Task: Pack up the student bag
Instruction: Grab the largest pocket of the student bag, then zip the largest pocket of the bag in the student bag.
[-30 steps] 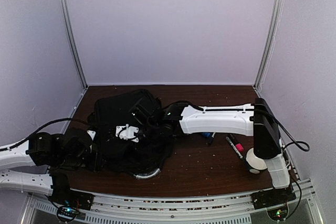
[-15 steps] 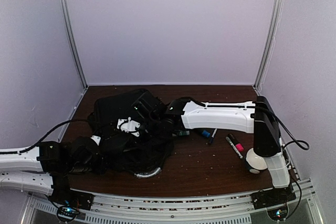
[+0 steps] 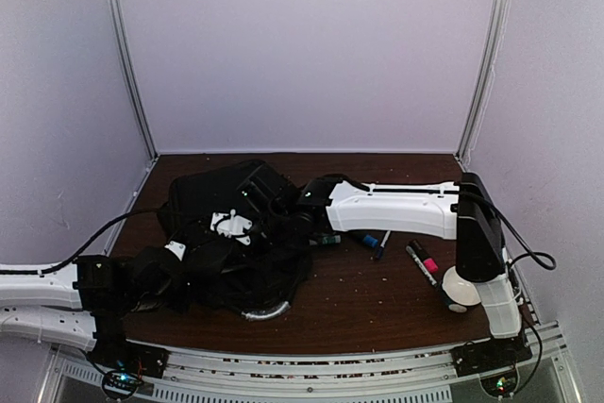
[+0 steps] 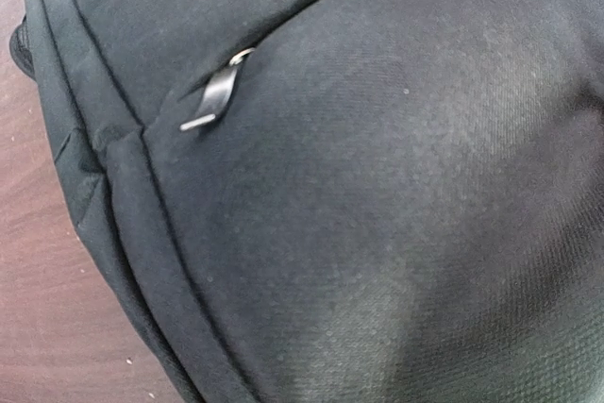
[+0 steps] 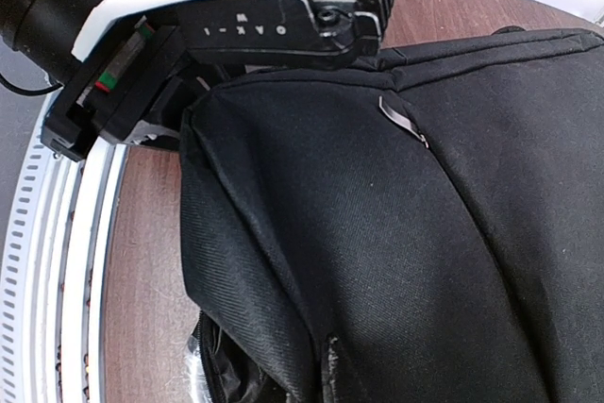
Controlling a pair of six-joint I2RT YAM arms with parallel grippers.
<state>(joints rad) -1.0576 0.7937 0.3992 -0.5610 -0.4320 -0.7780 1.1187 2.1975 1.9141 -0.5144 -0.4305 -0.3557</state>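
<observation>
**Fingers.** The right fingers are clenched, apparently on a raised fold of the student bag. The left fingers press into the bag's left flank. They are hidden against the black cloth, so their state cannot be told.

**Position.** The bag lies on the left half of the counter, between the two wrists. A pink-capped marker lies well apart on the right, outside the bag.

**Hazards.**
- Soft cloth may slip out of a shallow pinch, and the fold would then collapse.
- The zip pull sits ahead of the left wrist. A grasp taken on cloth instead would not move the zip.
- Opposed pulls may drag the bag toward the near edge.

**Orientation.** The long axis runs roughly far to near. The silvery handle end points toward the arm bases.
</observation>
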